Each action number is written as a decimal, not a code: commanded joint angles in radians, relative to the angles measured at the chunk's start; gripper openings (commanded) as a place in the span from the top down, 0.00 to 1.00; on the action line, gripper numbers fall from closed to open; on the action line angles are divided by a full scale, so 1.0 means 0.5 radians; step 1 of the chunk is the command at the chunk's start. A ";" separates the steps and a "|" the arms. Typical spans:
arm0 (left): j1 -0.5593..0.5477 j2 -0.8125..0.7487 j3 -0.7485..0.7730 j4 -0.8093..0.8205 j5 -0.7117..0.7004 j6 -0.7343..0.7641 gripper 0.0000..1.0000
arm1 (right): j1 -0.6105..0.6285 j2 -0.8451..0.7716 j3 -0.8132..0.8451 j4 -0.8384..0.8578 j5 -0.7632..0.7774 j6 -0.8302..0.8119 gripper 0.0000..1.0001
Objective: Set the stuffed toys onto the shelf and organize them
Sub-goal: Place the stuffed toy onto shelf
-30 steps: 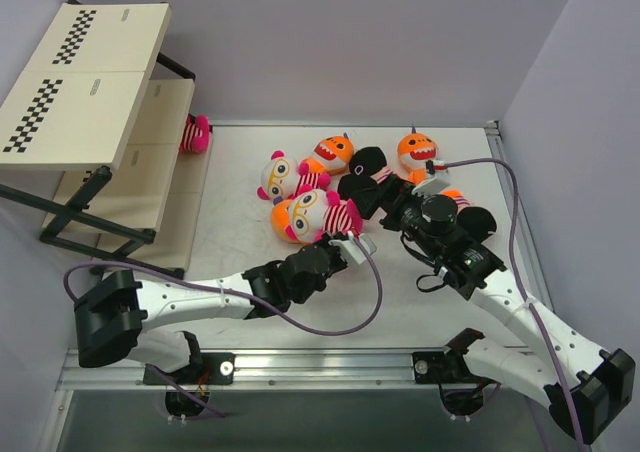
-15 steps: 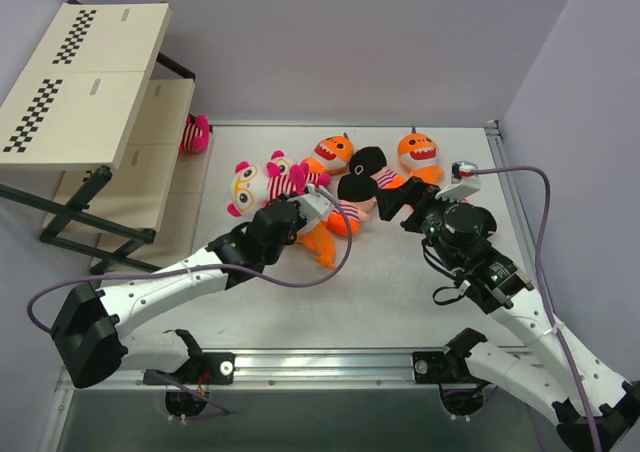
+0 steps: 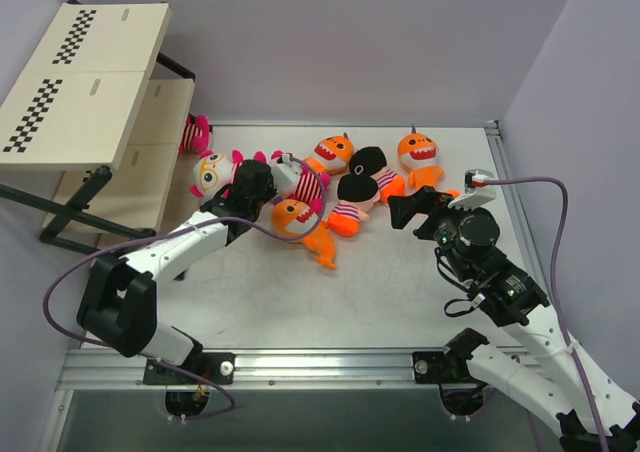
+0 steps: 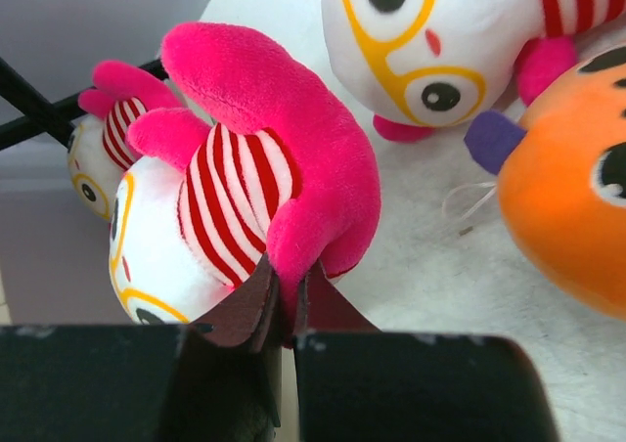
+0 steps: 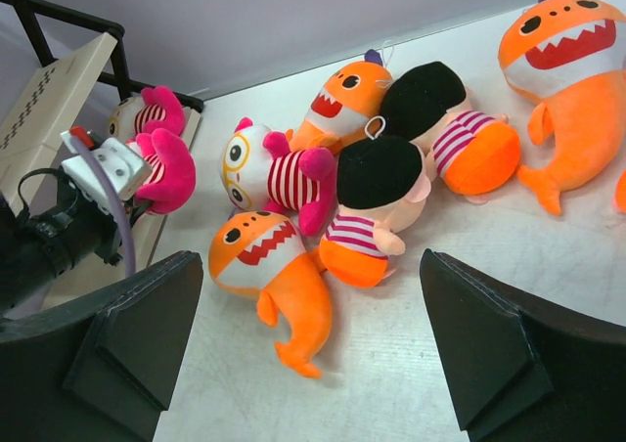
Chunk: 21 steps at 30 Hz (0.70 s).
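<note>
At the upper left of the overhead view stands the tiered shelf of cream-beige boards on a black metal frame (image 3: 85,82), with checkerboard strips along its top boards. On its low board, toward the back, sits a small pink-and-white striped plush doll (image 3: 196,133).

Just right of that low board, the left gripper (image 3: 254,180) holds a pink-and-white striped goggle-eyed plush doll (image 3: 211,170). In the left wrist view its two fingers are pinched together on a pink plush limb at the doll's lower edge, and the doll's head points away toward the shelf. Whether this doll hangs clear of the white tabletop (image 3: 400,292) or rests on it cannot be told.

Across the middle of the frame lies the rest of the pile. An orange plush shark with a white toothy mouth (image 3: 298,218) lies just below and right of the left gripper, touching a second striped goggle-eyed doll (image 3: 303,182) above it. Further right are a second orange shark (image 3: 333,153), an upper black-headed orange doll (image 3: 369,162), a lower black-headed orange doll (image 3: 352,194), and a third orange shark (image 3: 418,154) nearest the right edge.

At right centre the right gripper (image 3: 410,207) sits near the black-headed dolls, jaws spread wide and holding nothing. Its wrist view shows the two dark fingers at the lower corners, with the toys lying beyond them.
</note>
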 commanded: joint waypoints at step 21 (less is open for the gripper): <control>0.548 0.398 0.092 0.177 0.019 0.391 0.98 | -0.027 0.117 0.003 0.043 -0.041 -0.139 0.01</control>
